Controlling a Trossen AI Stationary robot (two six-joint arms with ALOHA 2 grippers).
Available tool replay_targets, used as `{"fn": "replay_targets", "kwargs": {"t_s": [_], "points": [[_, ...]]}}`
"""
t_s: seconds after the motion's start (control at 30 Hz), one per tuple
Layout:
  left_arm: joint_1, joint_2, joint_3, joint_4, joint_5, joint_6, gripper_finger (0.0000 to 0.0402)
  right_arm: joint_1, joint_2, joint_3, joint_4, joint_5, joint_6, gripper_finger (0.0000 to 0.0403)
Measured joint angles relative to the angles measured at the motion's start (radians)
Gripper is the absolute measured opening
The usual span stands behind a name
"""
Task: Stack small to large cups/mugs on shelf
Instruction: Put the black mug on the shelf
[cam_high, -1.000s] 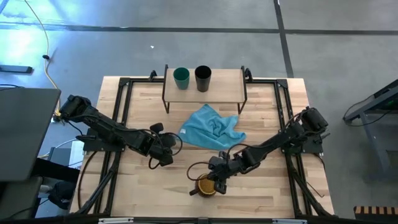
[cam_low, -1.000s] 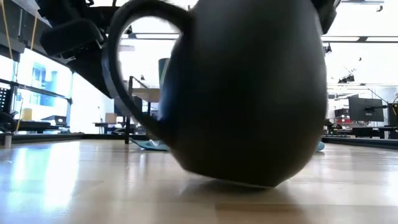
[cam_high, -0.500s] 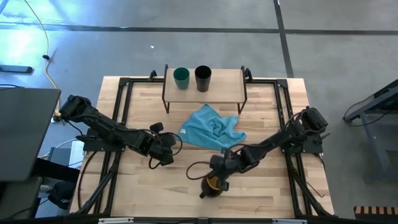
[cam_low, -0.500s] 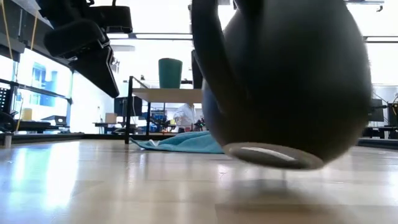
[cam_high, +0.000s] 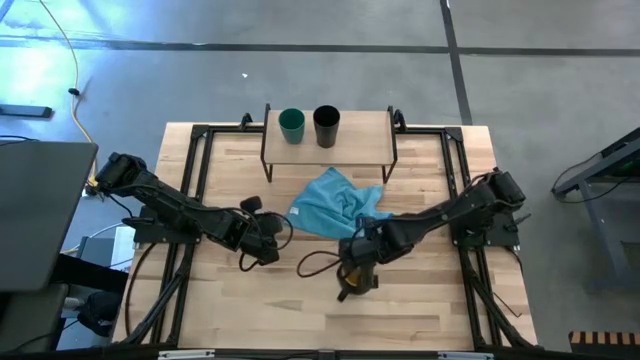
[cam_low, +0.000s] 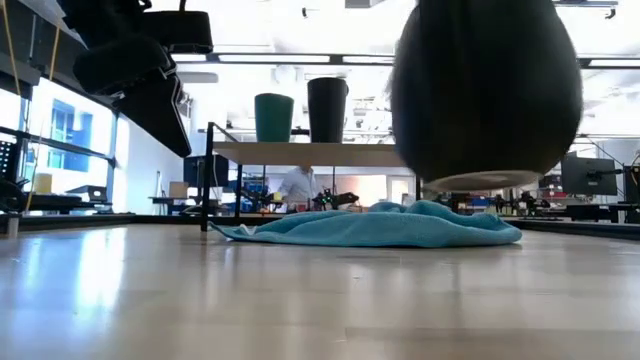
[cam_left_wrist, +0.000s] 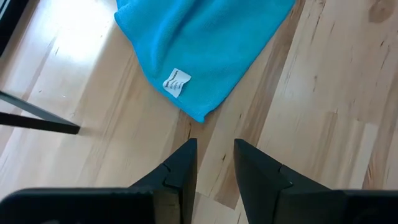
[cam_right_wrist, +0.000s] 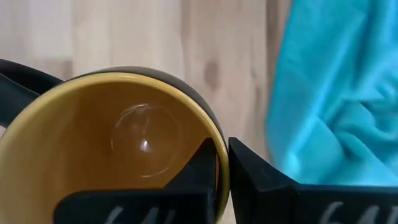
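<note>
The dark mug (cam_high: 352, 281) with a yellow-orange inside (cam_right_wrist: 112, 143) hangs off the table near the middle front, and my right gripper (cam_high: 358, 264) is shut on it. In the low view the mug (cam_low: 487, 90) floats above the wood. A teal cup (cam_high: 291, 124) and a black cup (cam_high: 326, 125) stand side by side on the shelf (cam_high: 365, 130) at the far edge. My left gripper (cam_left_wrist: 214, 155) is open over bare wood at the near left corner of a blue cloth (cam_left_wrist: 199, 43). My right gripper pinches the mug's rim (cam_right_wrist: 219, 152), one finger (cam_right_wrist: 199, 171) inside the mug and the other finger (cam_right_wrist: 255, 174) outside its wall. The fingers come from above, pointing down. The mug hangs below them, mouth up, clear of the table, its handle (cam_right_wrist: 18, 73) on the opposite side.
A crumpled blue cloth (cam_high: 340, 205) lies on the table between the mug and the shelf. Black frame rails (cam_high: 195, 190) run along the table's left and right sides. People and desks show in the room beyond.
My right gripper has raised the mug from the table and carried it toward the far edge, closer to the blue cloth. Half a second ago the mug was tipped, its base just off the wood; now it hangs higher and clear.
</note>
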Motion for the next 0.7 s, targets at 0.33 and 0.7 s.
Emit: {"fn": "replay_targets", "kwargs": {"t_s": [0.33, 0.7], "points": [[0.0, 0.0, 0.0, -0.016, -0.002, -0.026, 0.0094, -0.076, -0.125, 0.032, -0.201, -0.017, -0.069, 0.0001], [0.0, 0.0, 0.0, 0.031, -0.002, -0.069, 0.0094, -0.252, -0.285, 0.049, -0.345, -0.021, -0.203, 0.0]]}}
